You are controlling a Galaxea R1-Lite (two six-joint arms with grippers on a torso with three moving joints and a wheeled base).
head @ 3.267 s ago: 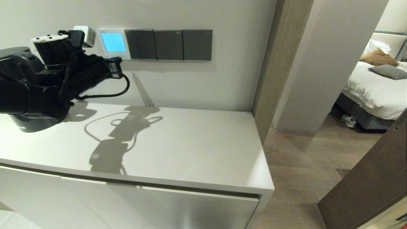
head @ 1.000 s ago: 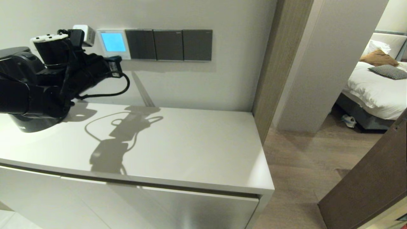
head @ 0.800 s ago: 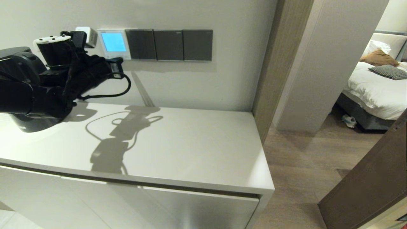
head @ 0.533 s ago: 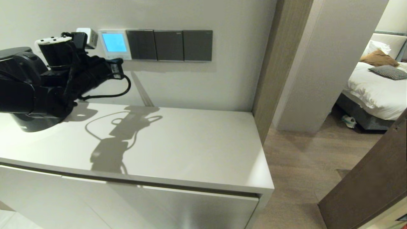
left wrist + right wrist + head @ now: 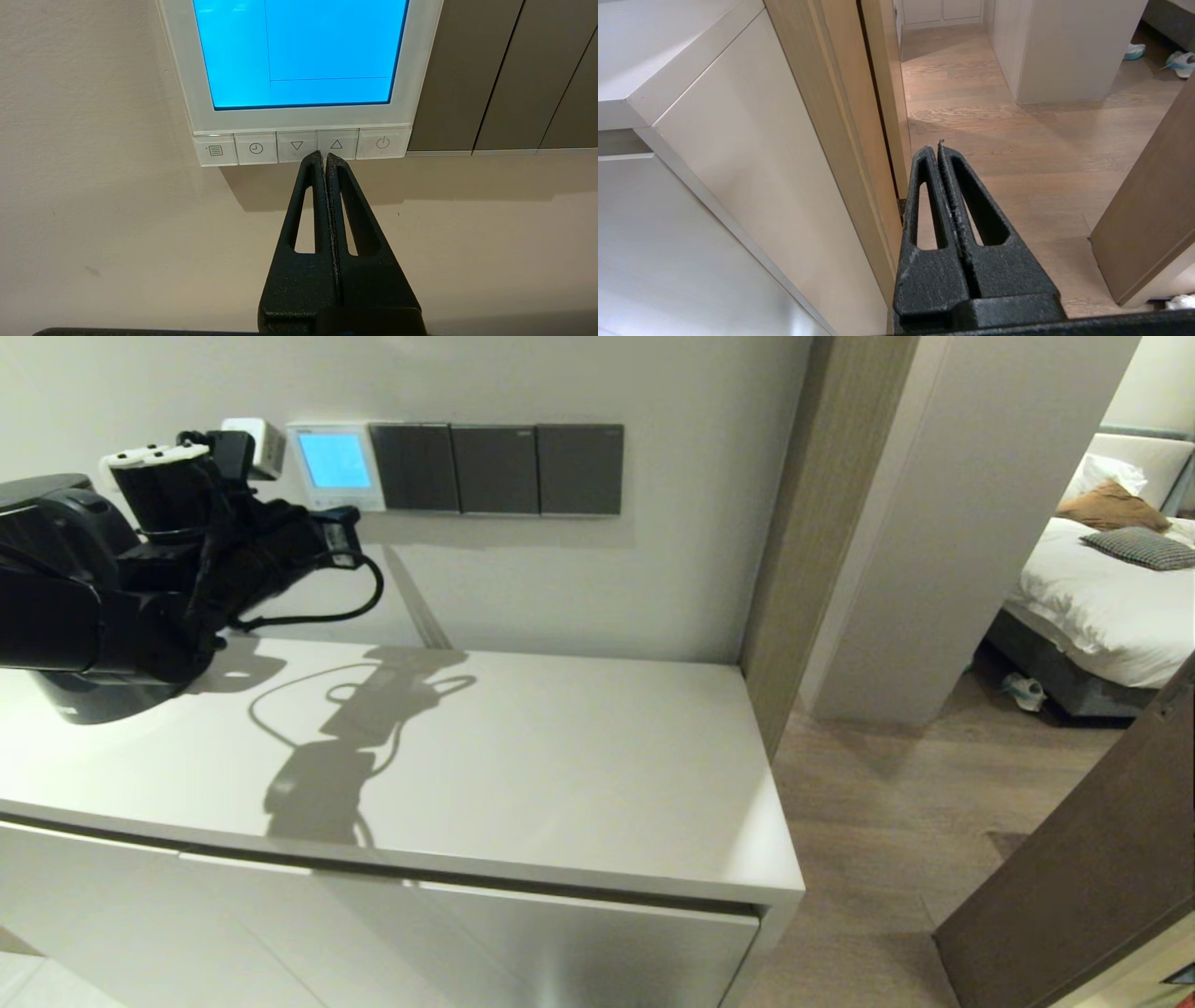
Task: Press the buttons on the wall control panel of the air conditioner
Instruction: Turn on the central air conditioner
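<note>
The white air conditioner's wall control panel [image 5: 334,464] hangs on the wall with its screen glowing blue; it fills the top of the left wrist view [image 5: 299,116]. Its row of small buttons [image 5: 256,148] runs under the screen: menu, clock, down arrow [image 5: 296,145], up arrow [image 5: 336,144], power [image 5: 382,143]. My left gripper [image 5: 322,156] is shut and empty. Its tips sit at the lower edge of the strip, on the seam between the down and up arrow keys. In the head view it [image 5: 338,515] is just under the panel. My right gripper [image 5: 934,148] is shut and empty, low beside the cabinet.
Three dark grey switch plates [image 5: 495,468] adjoin the panel on its right. A white cabinet top [image 5: 523,775] lies below the wall. A wooden door frame [image 5: 794,523] and an open doorway to a bedroom are on the right. My left arm's white wrist camera sits left of the panel in the head view.
My left arm has shifted slightly to the right, towards the panel's bottom strip. The screen stays lit blue.
</note>
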